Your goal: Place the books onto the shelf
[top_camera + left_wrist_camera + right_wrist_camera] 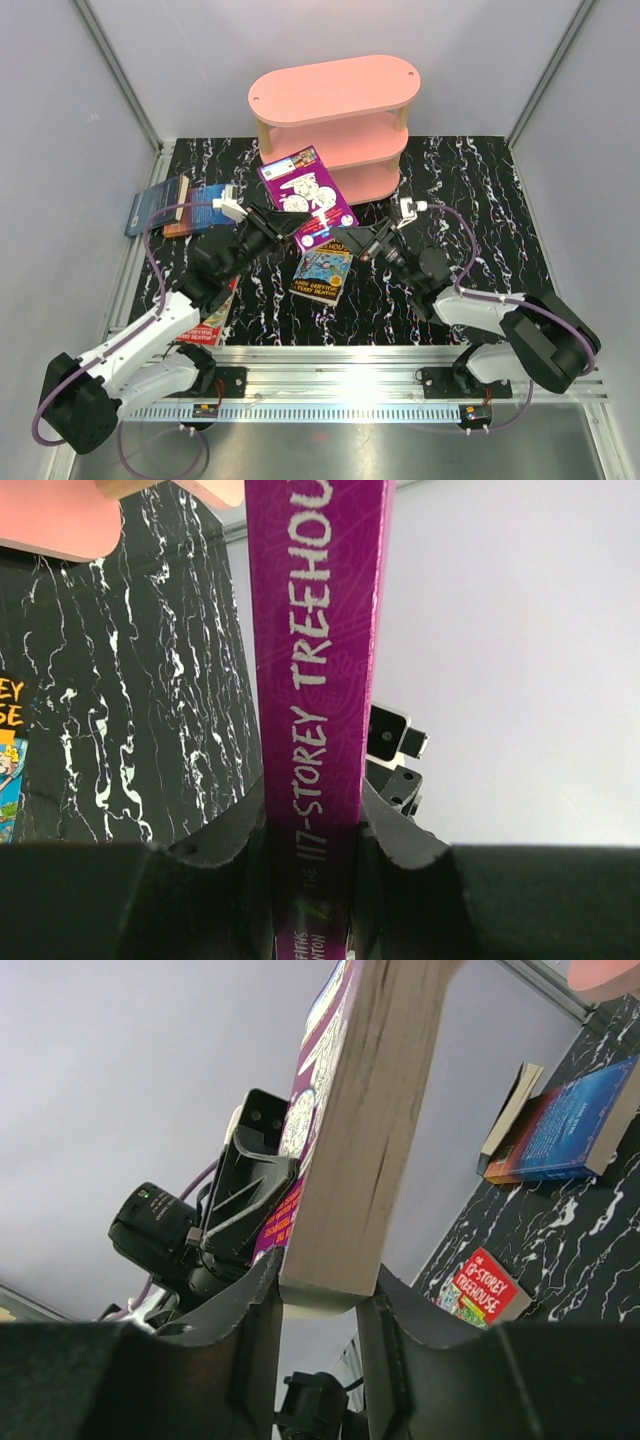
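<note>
A purple book hangs tilted in the air in front of the pink shelf, held from one side. My left gripper is shut on its spine, which fills the gap between the black fingers. My right gripper is closing on the opposite pale page edge, at a lower corner. A yellow-teal book lies flat under the held one. Two dark blue books lie at the left, and a red book is partly hidden under the left arm.
Grey walls close in the black marbled table on the left, right and back. The shelf stands at the back centre, its lower tiers just behind the held book. A metal rail with the arm bases runs along the near edge.
</note>
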`<state>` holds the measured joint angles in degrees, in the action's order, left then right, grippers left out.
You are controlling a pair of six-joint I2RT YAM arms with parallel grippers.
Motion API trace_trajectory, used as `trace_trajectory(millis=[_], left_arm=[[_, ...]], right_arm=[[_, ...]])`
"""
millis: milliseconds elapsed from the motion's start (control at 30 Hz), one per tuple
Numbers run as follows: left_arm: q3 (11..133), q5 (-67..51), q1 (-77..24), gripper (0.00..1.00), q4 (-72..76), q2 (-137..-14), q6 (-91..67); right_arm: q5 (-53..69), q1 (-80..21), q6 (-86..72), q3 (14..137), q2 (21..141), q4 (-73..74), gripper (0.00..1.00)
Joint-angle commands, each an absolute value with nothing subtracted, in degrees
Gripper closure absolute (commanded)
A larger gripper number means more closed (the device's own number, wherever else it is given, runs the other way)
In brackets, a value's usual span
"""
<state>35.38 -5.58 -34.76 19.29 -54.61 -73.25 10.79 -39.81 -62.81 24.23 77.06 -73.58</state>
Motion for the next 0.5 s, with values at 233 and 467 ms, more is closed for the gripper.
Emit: trace_trajectory(millis=[233,467], left_arm=[[35.68,-6.59,-37.35,0.84,19.78,-52.03,-68.38],[34.81,-5.54,-37.35,0.29,12.66,-50.81,-64.08]], right_arm=[[8.43,-29.28,-55.82,36.64,69.88,-57.11,0.83],[13.27,-20.13,-48.80,48.77,65.48,-33.15,1.00]])
